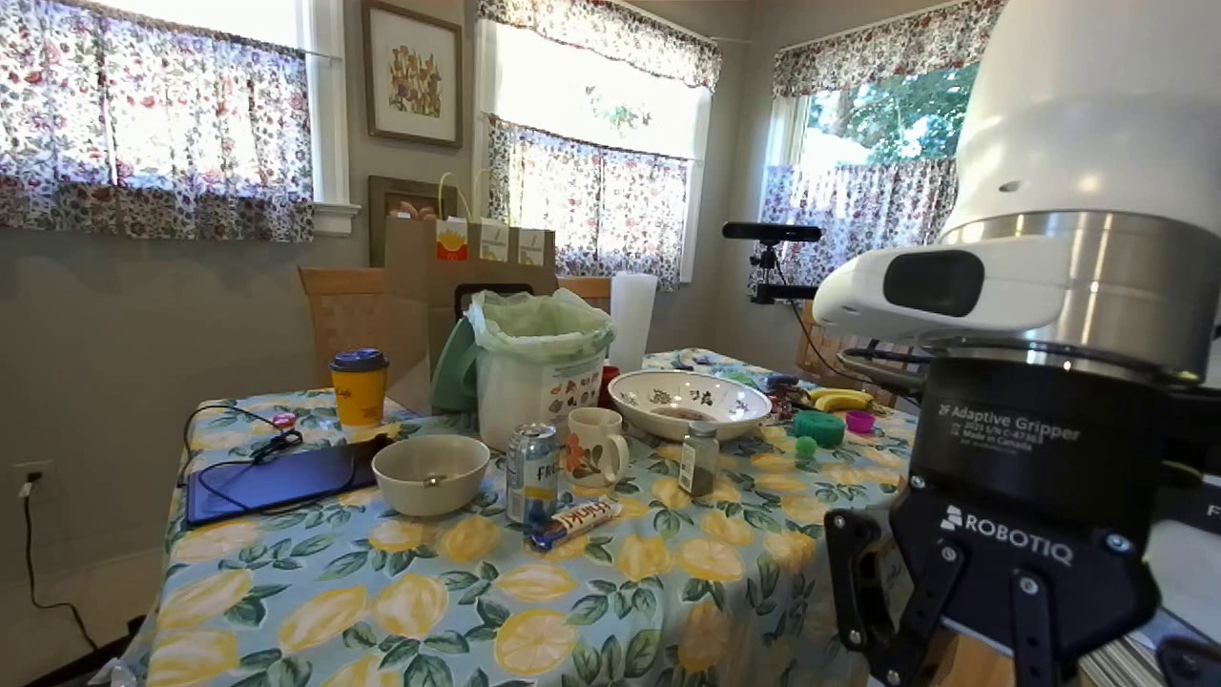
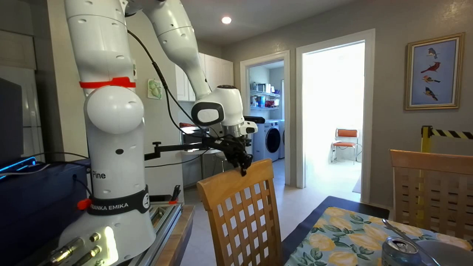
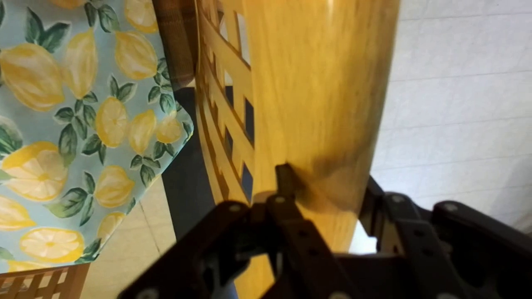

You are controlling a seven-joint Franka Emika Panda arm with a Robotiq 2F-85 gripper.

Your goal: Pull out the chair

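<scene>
The chair is light tan wood with a broad curved top rail and a lattice back. It stands between the robot's base and the table in an exterior view (image 2: 221,184). Its rail fills the middle of the wrist view (image 3: 320,83), and a piece shows low in an exterior view (image 1: 968,663). My gripper (image 3: 328,182) has the rail between its fingers, one on the table-side face, the other at the far edge. The fingers are opening around it. It also sits on the rail in an exterior view (image 2: 244,170). The chair's seat and legs are hidden.
The table with a lemon-print cloth (image 1: 458,582) holds a white bin (image 1: 515,391), bowls, a mug (image 1: 593,448) and a can (image 1: 531,472). Another wooden chair (image 2: 425,162) stands at the table's far side. Pale floor (image 3: 453,124) lies beside the rail, away from the table.
</scene>
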